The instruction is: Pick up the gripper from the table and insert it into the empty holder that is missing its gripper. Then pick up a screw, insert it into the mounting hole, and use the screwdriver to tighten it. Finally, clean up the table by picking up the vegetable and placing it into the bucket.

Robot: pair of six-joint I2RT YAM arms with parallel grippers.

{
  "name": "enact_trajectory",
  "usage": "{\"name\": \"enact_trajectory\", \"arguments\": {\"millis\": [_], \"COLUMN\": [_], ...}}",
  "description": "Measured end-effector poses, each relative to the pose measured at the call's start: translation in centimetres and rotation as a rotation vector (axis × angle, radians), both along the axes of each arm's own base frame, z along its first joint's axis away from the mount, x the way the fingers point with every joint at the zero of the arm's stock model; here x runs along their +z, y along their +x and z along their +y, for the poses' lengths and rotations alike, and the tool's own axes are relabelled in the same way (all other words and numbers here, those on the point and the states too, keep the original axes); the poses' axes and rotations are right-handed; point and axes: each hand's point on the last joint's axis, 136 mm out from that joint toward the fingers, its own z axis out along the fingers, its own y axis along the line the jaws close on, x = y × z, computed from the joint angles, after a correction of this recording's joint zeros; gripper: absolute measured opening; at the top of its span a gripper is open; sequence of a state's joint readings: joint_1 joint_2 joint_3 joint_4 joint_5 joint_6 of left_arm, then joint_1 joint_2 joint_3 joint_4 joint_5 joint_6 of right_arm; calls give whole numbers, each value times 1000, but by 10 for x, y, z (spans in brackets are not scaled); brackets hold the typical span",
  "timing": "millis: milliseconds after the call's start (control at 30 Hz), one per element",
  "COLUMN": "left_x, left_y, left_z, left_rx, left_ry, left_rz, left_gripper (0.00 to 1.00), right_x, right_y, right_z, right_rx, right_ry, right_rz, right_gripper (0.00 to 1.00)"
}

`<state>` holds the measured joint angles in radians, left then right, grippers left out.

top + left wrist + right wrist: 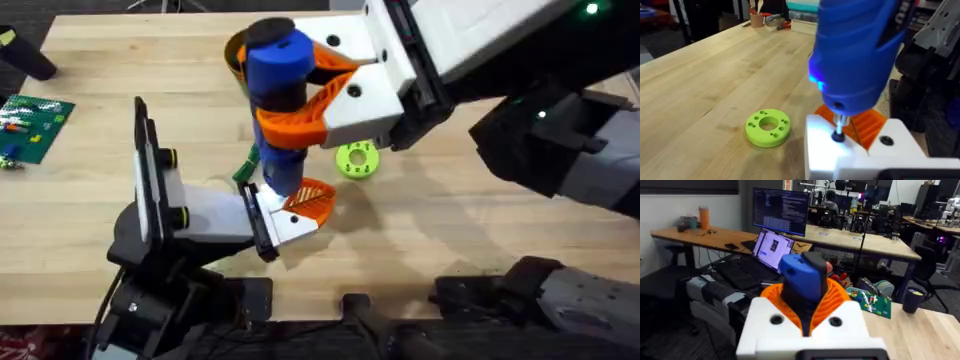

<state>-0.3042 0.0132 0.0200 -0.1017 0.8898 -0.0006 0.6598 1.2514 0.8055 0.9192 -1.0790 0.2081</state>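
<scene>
Pale wood-plank desk (480, 240), matte grain, with office benches and a lit monitor in the room behind. Right gripper (300, 100): curved orange ribbed fingers (325, 90) on white backing, clenched around the screwdriver (275, 75), a thick glossy blue cylinder with a black cap, held upright and tapering to a thin metal tip. Left-wrist view shows that tip seated on a small dark screw head (838, 136) in the white block of the holder (285, 222); a blue light glows on the driver body. Orange ribbed fin of the gripper (312, 198) sits against the holder, so I judge insertion done and the screw placed; the step in hand looks like tightening, and how tight cannot be told. Left gripper (290, 215) is itself the holder end of the left arm, with one finger seated and nothing between, and it is clenched shut. Outward: bright green ring-shaped disc (358, 159), smooth plastic with small round holes, lies on the desk just beside the driver. Dark-green slender vegetable (243, 168) lies on the desk, partly hidden behind the driver. Yellow-orange bucket (235, 50) stands behind the driver, mostly hidden. Left to do, by my reading: finish tightening, then move the vegetable into the bucket
</scene>
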Motion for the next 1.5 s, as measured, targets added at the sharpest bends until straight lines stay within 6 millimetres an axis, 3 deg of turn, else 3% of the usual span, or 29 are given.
{"name": "enact_trajectory", "arguments": {"millis": [1200, 1367, 1500], "left_x": [0, 0, 0], "left_y": [0, 0, 0], "left_z": [0, 0, 0], "left_rx": [0, 0, 0], "left_ry": [0, 0, 0], "left_rz": [-1, 0, 0], "left_gripper": [18, 18, 18], "right_x": [-1, 22, 62], "right_y": [1, -1, -9], "right_z": [1, -2, -8], "right_rx": [0, 11, 45], "right_ry": [-10, 29, 75], "right_rz": [-12, -48, -125], "right_gripper": [56, 56, 56]}}
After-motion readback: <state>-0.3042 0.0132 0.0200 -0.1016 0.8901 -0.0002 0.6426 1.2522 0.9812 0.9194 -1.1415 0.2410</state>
